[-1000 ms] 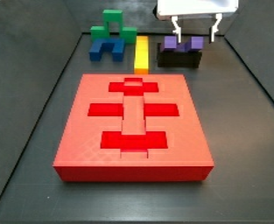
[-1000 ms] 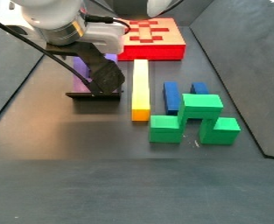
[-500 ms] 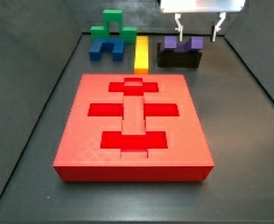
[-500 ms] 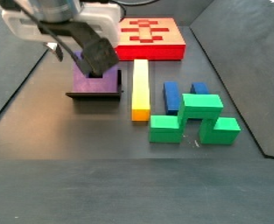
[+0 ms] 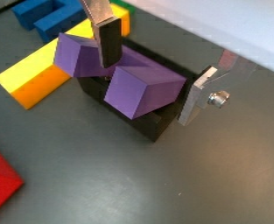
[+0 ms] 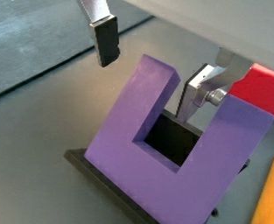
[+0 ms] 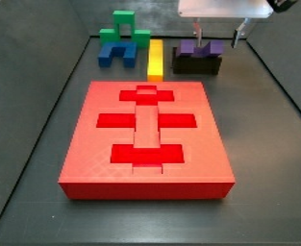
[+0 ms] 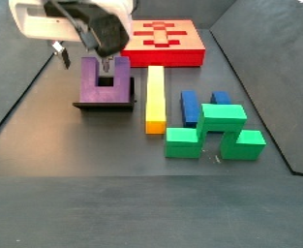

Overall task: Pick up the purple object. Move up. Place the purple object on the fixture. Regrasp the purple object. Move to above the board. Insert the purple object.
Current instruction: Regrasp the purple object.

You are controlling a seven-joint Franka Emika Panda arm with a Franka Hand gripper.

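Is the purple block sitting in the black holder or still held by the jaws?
In the holder. The purple object rests in the fixture, prongs up; the gripper hangs open above it, fingers clear of the block.

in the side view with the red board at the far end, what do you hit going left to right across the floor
Gripper open above the purple object in the fixture → yellow bar → blue block → green block.
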